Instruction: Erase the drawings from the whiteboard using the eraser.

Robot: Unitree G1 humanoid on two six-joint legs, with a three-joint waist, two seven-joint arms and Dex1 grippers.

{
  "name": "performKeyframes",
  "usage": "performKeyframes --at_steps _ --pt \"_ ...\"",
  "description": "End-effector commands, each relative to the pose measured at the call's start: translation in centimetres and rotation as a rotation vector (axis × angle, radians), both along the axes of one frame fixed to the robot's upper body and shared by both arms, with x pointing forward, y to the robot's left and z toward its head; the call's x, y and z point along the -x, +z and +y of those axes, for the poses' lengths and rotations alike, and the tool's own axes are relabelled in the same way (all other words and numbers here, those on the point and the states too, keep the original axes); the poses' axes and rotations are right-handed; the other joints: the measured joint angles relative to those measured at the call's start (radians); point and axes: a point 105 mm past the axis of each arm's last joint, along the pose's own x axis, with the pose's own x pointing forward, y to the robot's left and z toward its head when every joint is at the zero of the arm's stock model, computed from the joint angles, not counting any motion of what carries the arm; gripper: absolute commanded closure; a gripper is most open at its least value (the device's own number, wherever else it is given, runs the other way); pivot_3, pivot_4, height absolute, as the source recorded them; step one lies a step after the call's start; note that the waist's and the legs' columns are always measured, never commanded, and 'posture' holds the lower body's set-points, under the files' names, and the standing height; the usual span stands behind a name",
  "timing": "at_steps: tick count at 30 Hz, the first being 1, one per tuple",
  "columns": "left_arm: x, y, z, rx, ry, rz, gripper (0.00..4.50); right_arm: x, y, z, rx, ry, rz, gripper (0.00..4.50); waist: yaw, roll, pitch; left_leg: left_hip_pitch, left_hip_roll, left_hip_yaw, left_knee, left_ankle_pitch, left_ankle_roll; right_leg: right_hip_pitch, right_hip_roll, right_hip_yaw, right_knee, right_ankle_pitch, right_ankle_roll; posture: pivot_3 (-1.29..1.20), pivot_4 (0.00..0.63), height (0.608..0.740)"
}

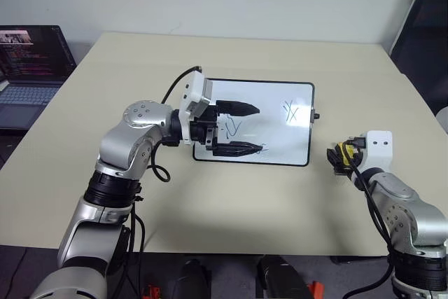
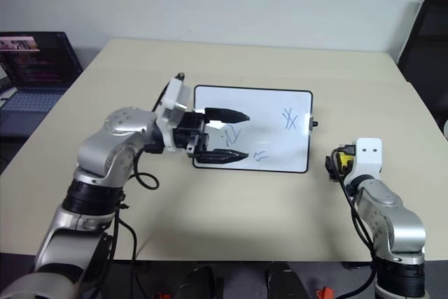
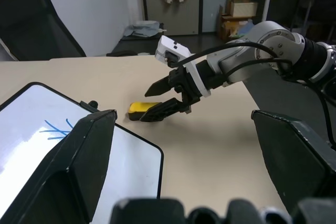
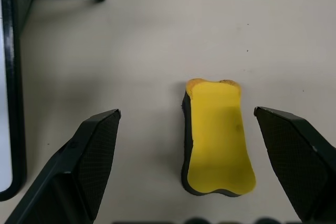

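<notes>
- Step in hand — we read this as the approach to the pick-up: the right claw (image 4: 186,169) hangs over the eraser (image 4: 216,137), which lies flat on the desk (image 1: 231,201), yellow face up, dark underside down.
- To do it well, we would first shift the right claw toward its own right-hand finger, since the eraser sits off-centre between the fingers, nearer that one.
- We would then lower until the pads bracket the eraser's long sides at mid-height, and close across the narrow waist rather than the ends, so that the dark face stays level for wiping.
- Right claw: spread wide, holding nothing; both fingers stand clear of the eraser and the desk shows between them.
- Left claw (image 1: 238,129): spread, empty, pointing sideways above the whiteboard (image 1: 294,92); whether its lower finger touches the board we cannot tell.
- Whiteboard: it lies beside the right claw, on its left-finger side, apart from the eraser.
- The drawings (image 1: 291,110) — thin blue scribbles — are unerased: one lies beyond the left claw's tips, and others sit between and under its fingers.
- Caution, as we judge it: the left claw hangs over ink the eraser must reach.
</notes>
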Motion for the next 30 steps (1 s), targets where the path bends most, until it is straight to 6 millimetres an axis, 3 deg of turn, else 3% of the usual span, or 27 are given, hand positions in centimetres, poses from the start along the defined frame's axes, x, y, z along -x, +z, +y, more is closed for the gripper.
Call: performKeyframes --at_steps 1,12,15,22,27,30 --pt "0.1 1.1 0.2 0.009 0.001 -0.047 0.00 -0.7 1.0 -0.3 0.006 -0.012 -0.057 0.02 0.000 0.000 0.000 0.000 0.000 0.000 0.000 0.000 0.000 0.000 0.000 0.000 0.000 0.000 0.000 0.00 0.150 0.740" --pt "0.2 0.8 0.9 0.007 0.030 -0.039 0.00 -1.7 0.3 -2.2 -0.037 -0.069 -0.048 0.02 0.001 0.001 0.000 0.000 0.000 0.000 0.000 0.000 0.000 0.000 0.000 0.000 0.001 0.000 0.000 0.00 0.150 0.740" --pt "0.2 0.6 1.1 0.006 0.037 -0.036 0.00 -1.7 0.1 -2.3 -0.042 -0.069 -0.045 0.63 0.001 0.001 0.000 0.000 0.000 0.000 0.000 0.000 0.000 0.000 0.000 0.000 0.001 0.000 0.000 0.00 0.150 0.740" --pt "0.1 0.0 1.6 0.002 0.067 -0.016 0.00 -1.8 0.2 -2.0 -0.061 -0.067 -0.054 3.18 0.000 0.001 0.000 0.000 0.000 0.000 0.001 0.000 0.000 0.000 0.000 0.000 0.002 0.000 0.000 0.00 0.150 0.740" --pt "-0.1 -0.8 2.6 -0.008 0.119 0.015 0.00 -1.6 0.4 -1.9 -0.060 -0.058 -0.060 3.32 0.000 0.001 0.000 0.000 0.000 -0.001 0.001 0.000 0.000 0.000 0.000 -0.001 0.002 0.000 0.000 0.00 0.150 0.740" --pt "0.0 -1.8 3.6 -0.016 0.185 0.059 0.00 -1.1 1.4 -1.6 -0.012 -0.026 -0.100 3.32 -0.001 0.002 0.001 0.000 0.000 -0.001 0.000 0.000 0.000 0.000 0.000 0.000 0.002 0.000 0.000 0.00 0.150 0.740"
